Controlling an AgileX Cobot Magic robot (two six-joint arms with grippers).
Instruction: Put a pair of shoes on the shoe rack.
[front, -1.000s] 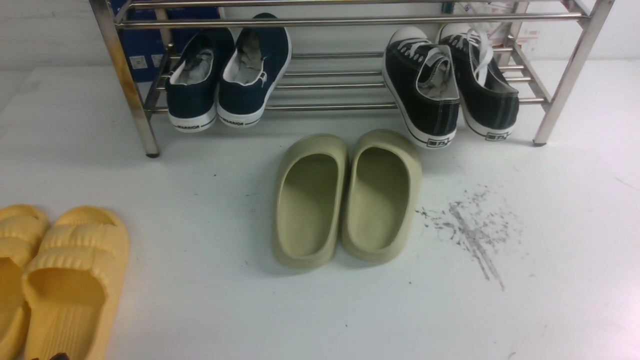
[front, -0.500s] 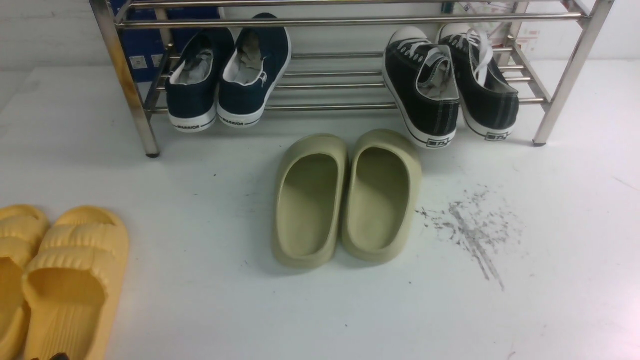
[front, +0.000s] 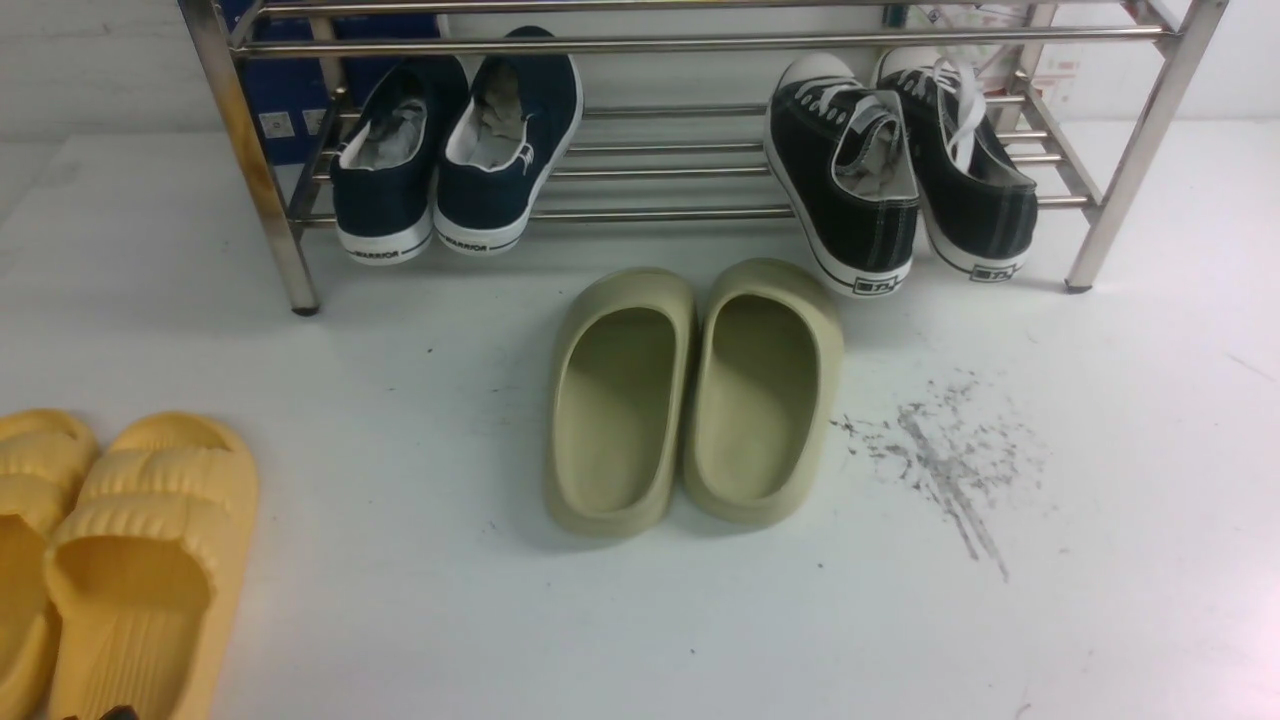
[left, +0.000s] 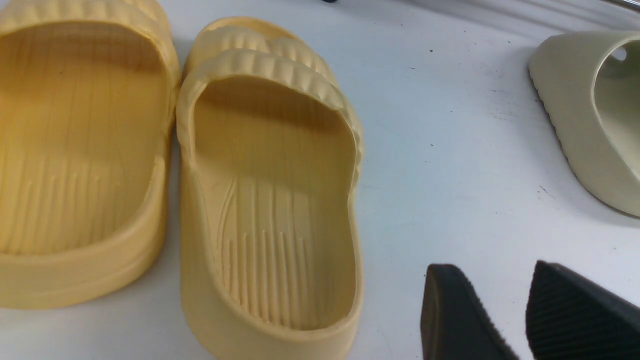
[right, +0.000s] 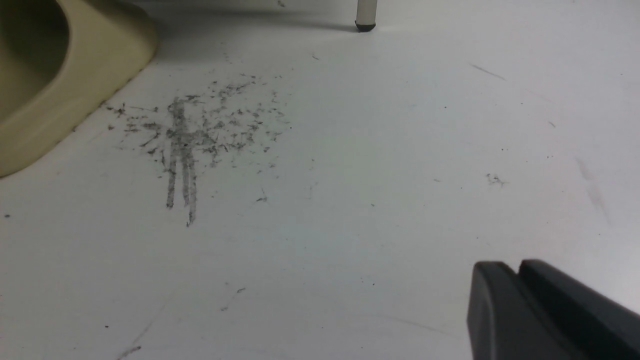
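The pair of shoes, two black canvas sneakers (front: 860, 200) with white toe caps and laces, rests side by side on the lower tubes at the right end of the shoe rack (front: 660, 45), heels overhanging the front tube. No gripper touches them. My left gripper (left: 492, 272) is open and empty, low over the white surface beside the yellow slippers (left: 270, 200). My right gripper (right: 515, 267) is shut and empty over bare surface, right of the olive slippers (right: 60, 85). A rack leg (right: 365, 12) shows in the right wrist view.
Navy slip-on shoes (front: 455, 150) sit at the rack's left end. Two olive-green slippers (front: 690, 400) lie in front of the rack's middle. Yellow slippers (front: 130, 560) lie at the near left. Dark scuff marks (front: 950, 450) stain the surface to the right.
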